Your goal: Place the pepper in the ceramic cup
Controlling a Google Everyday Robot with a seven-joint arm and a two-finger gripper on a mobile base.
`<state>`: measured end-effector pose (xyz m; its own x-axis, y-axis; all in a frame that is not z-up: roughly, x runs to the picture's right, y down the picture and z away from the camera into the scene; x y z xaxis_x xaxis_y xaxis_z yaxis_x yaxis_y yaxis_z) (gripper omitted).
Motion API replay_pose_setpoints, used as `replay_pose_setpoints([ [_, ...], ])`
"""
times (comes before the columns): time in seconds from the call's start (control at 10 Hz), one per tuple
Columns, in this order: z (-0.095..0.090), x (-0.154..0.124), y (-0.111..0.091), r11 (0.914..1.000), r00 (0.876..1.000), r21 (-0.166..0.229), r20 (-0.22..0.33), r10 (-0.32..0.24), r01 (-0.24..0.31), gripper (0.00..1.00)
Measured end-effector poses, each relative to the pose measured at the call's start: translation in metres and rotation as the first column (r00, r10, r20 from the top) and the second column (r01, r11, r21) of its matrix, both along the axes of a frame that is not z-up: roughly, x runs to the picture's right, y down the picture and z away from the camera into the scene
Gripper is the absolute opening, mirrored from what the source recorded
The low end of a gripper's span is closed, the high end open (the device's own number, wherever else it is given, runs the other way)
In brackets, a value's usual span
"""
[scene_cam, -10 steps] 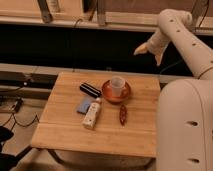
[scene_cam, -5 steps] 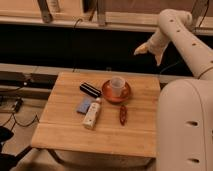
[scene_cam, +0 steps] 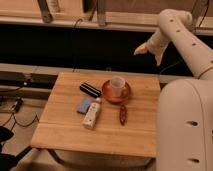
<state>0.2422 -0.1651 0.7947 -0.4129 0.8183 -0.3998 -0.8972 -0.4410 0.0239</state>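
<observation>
— Nothing moved since before?
— Nothing. Pale wooden surface (scene_cam: 62, 131), dark room behind. The smooth ceramic cup (scene_cam: 118, 86) stands on a round saucer (scene_cam: 107, 93), the slender pepper (scene_cam: 122, 114) lying just beside. The gripper (scene_cam: 145, 49) hangs high right; it is open.

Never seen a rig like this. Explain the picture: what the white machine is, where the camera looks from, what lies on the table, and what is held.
The big white shape is a robot's arm. It ends in the gripper, which hangs in the air beyond the table's far edge. A single camera looks down on the wooden table; where it is mounted is not known. On the table are a ceramic cup standing on an orange-brown saucer, a dark pepper just in front of the saucer, a white tube, a blue object and a black one. The pepper lies on the wood, so it is not held.
</observation>
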Motion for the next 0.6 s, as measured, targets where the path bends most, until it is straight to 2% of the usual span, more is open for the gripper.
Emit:
replay_pose_setpoints([
  [0.2, -0.007, -0.014, -0.009, 0.9981, 0.998, 0.021, 0.026, -0.059, 0.058, 0.8],
  [0.3, -0.01, -0.027, -0.006, 0.9953, 0.994, 0.015, 0.045, -0.097, 0.096, 0.8],
  [0.4, -0.013, -0.032, 0.006, 0.9925, 0.991, -0.01, 0.055, -0.121, 0.122, 0.8],
  [0.6, -0.02, -0.022, 0.042, 0.9831, 0.986, -0.083, 0.032, -0.161, 0.163, 0.8],
])
